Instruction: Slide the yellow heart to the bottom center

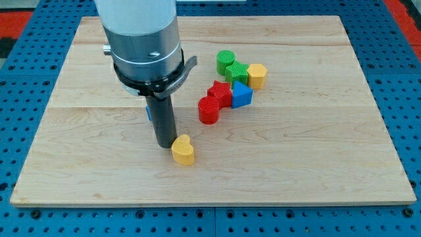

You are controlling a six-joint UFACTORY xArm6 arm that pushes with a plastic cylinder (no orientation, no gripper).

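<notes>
two yellow blocks [183, 150] [256, 76], two green [225, 60] [237, 72], two red [208, 110] [220, 93], two blue [241, 95].

Wooden board [316, 164] on a blue pegboard [395, 39]. Arm [141, 39] comes down from the board's top left edge. My tip [164, 145] sits left of board centre, just beside the yellow heart [183, 150], on its upper left; contact unclear. Heart lies between centre and bottom edge, slightly left. Cluster up right of centre, blocks touching or nearly: green cylinder [225, 60], green block [237, 72], yellow block [256, 76], red star-like block [220, 93], blue block [241, 95], red cylinder [208, 110]. A bit of blue shows behind the rod [149, 112].
</notes>
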